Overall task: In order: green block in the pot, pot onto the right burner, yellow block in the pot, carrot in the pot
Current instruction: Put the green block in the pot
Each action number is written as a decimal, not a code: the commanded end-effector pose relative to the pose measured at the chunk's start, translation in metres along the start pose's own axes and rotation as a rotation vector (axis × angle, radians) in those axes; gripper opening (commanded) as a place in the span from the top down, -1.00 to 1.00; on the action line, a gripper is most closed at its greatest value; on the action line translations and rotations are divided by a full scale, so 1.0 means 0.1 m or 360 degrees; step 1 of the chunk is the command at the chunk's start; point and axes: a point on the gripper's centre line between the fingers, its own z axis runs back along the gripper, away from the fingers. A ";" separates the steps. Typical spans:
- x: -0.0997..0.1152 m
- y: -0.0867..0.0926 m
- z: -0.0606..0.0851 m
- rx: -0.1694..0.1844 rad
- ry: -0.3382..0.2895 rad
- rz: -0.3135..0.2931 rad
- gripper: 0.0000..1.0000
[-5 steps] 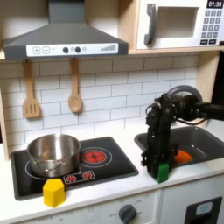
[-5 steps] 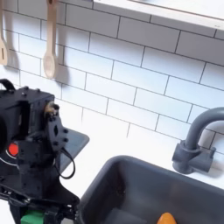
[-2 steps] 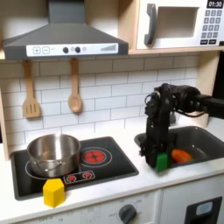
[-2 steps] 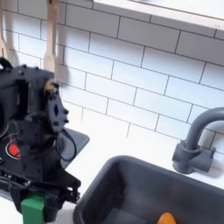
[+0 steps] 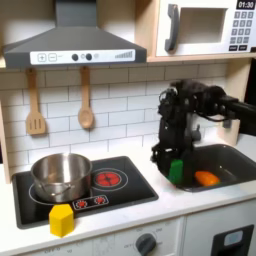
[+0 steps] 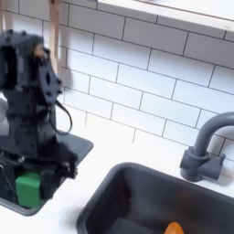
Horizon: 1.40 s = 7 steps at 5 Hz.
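The gripper (image 5: 174, 168) has its jaws clenched on the green block (image 5: 176, 171), which hangs clear of the tabletop (image 5: 140, 216) between the stove's edge and the sink (image 5: 232, 165) in the first exterior view; in the second exterior view the green block (image 6: 27, 189) sits low in the gripper (image 6: 29, 187), above the dark stovetop's corner. The step in hand looks like the carry to the pot (image 5: 59, 175), which stands on the burner at the first exterior view's left. To do it well, the cube should travel high enough to pass over the pot's rim, stop above the middle of the opening, and be let go only when low inside, so it does not bounce off the metal wall. The path across the other burner (image 5: 109, 179) is open. The yellow block (image 5: 62, 219) sits at the front edge, well apart from that line. The carrot (image 5: 206, 178) lies in the sink, just beside the arm, so a swing backwards risks nudging it
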 end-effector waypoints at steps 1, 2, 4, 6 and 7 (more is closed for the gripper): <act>0.21 0.14 0.07 0.0014 -0.0028 0.0062 1.00; 0.38 0.25 0.07 0.0026 -0.0059 0.0110 1.00; 0.64 0.33 0.05 0.0032 -0.0083 0.0165 1.00; 0.77 0.41 0.16 0.0048 -0.0150 0.0207 1.00; 0.77 0.46 0.26 0.0059 -0.0183 0.0234 1.00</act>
